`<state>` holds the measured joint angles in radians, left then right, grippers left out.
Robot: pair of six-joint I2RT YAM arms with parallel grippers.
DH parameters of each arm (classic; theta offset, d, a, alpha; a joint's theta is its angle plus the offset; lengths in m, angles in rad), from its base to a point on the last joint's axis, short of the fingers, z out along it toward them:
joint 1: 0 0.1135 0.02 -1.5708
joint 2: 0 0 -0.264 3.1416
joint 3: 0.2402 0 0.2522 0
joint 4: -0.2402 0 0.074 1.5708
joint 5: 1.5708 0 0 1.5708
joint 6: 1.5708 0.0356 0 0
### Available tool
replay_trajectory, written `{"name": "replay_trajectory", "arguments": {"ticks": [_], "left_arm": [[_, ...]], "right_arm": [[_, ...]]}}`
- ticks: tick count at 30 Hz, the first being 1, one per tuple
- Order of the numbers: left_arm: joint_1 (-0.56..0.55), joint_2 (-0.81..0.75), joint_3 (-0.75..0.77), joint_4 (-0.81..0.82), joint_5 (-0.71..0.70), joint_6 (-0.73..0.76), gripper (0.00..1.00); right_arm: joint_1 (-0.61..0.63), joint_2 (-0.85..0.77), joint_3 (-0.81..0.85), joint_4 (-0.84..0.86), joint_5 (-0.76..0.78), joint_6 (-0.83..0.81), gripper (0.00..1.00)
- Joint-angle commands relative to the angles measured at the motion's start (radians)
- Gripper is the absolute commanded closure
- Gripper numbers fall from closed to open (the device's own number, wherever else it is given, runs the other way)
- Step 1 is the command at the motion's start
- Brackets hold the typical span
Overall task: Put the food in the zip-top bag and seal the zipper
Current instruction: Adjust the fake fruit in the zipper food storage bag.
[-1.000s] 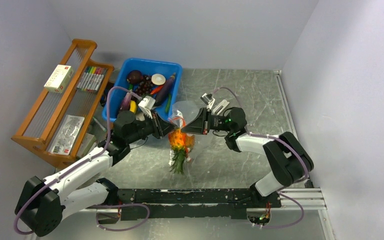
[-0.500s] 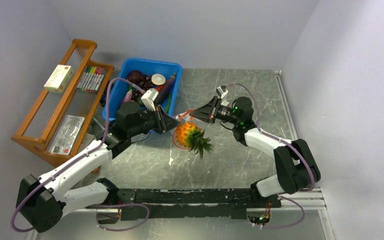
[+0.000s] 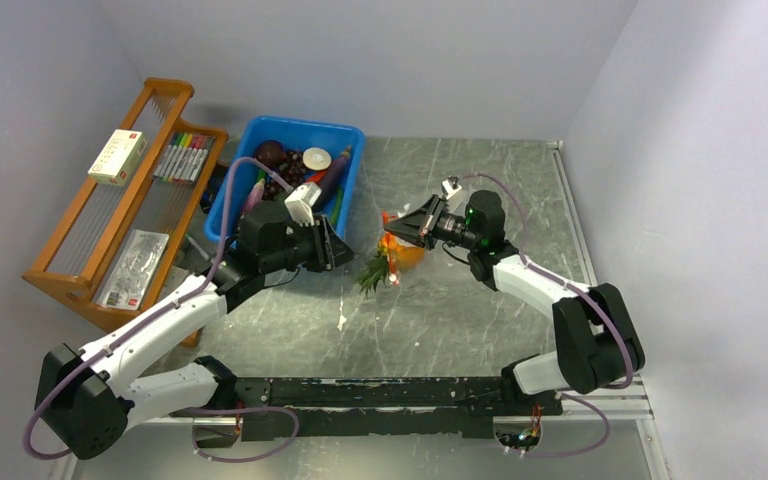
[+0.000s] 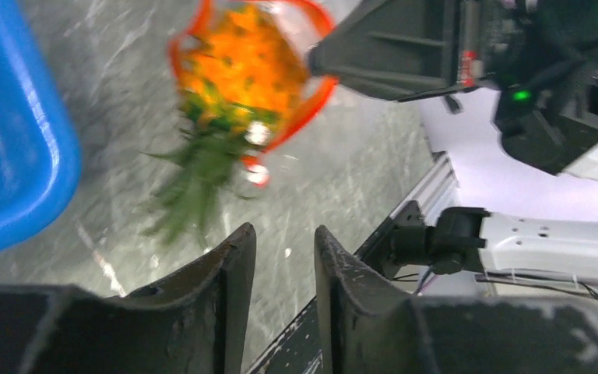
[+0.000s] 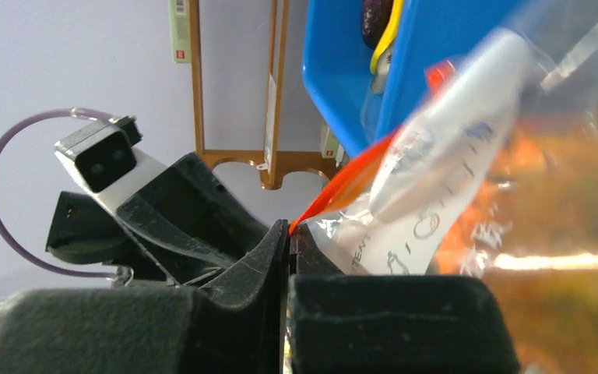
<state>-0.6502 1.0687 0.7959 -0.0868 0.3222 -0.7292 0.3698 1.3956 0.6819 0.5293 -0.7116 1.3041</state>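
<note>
Since 0.5 s ago the pineapple (image 4: 241,66) has swung round: its leaves pointed toward the right arm's side, and now they trail toward the left arm. The left gripper (image 4: 284,234) has also backed off from the zip-top bag (image 5: 428,195).

The overhead view only gives us an orange blob with green leaves, just in front of the blue bin (image 3: 260,135). The left wrist view tells more: the orange body sits inside the bag with the leaves poking out past the red mouth. That same view shows the left gripper's 2 fingers parted with nothing between them.

The right wrist view shows the actual grip up close. The right gripper (image 5: 288,234) is clamped tight on the end of the zipper (image 5: 341,187), and the bag hangs from that pinch. The fruit there is just an orange smear through the plastic.

We can't tell whether the pineapple touches the table (image 3: 480,300) or dangles just above it. The bag's far edge is too blurred to trace, and the clear plastic barely shows from overhead.

Inside the bin we can make out the grapes (image 3: 288,170), the eggplant (image 3: 332,175) and the white-faced round piece (image 3: 316,157). The left arm covers its near corner. Beside the bin, the wooden rack (image 3: 80,250) holds marker pens (image 3: 182,155).
</note>
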Motion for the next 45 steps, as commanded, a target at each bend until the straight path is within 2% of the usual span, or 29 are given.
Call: {"name": "replay_trajectory", "arguments": {"ticks": [1,3,6,10,13,15,20,24,27,33,39,45], "left_arm": [[-0.006,0.003,0.032,-0.169,-0.126,0.1,0.61],[-0.006,-0.007,0.035,-0.208,-0.137,0.098,0.55],[-0.006,-0.046,0.032,-0.247,-0.152,0.073,0.57],[-0.005,-0.113,0.011,-0.241,-0.018,0.09,0.36],[-0.005,-0.174,0.02,-0.301,0.018,0.093,0.3],[-0.005,-0.213,0.018,-0.331,-0.012,0.086,0.26],[-0.005,-0.252,-0.009,-0.346,-0.087,0.056,0.25],[-0.005,-0.263,-0.112,-0.147,-0.033,-0.014,0.22],[-0.005,-0.213,-0.15,0.031,0.031,-0.043,0.13],[-0.009,-0.039,-0.076,0.065,0.009,0.03,0.14],[-0.009,-0.09,-0.1,0.137,-0.123,0.067,0.18],[-0.009,-0.065,-0.041,0.156,-0.04,0.098,0.39]], "right_arm": [[-0.01,0.008,-0.007,0.124,-0.085,0.009,1.0],[-0.013,-0.028,0.026,0.036,-0.086,-0.062,1.0],[-0.015,-0.086,0.08,-0.089,-0.065,-0.153,1.0],[-0.016,-0.147,0.108,-0.134,-0.045,-0.184,1.0],[-0.015,-0.168,0.115,-0.13,-0.052,-0.178,1.0],[-0.013,-0.178,0.108,-0.093,-0.062,-0.16,1.0],[-0.014,-0.178,0.118,-0.041,-0.073,-0.168,1.0],[-0.013,-0.181,0.127,-0.011,-0.08,-0.147,1.0],[-0.002,-0.185,0.137,-0.001,-0.076,-0.14,1.0],[0.028,-0.178,0.16,0.04,-0.077,-0.127,1.0],[0.043,-0.189,0.179,0.028,-0.077,-0.14,1.0],[0.064,-0.165,0.183,0.081,-0.09,-0.124,1.0]]}}
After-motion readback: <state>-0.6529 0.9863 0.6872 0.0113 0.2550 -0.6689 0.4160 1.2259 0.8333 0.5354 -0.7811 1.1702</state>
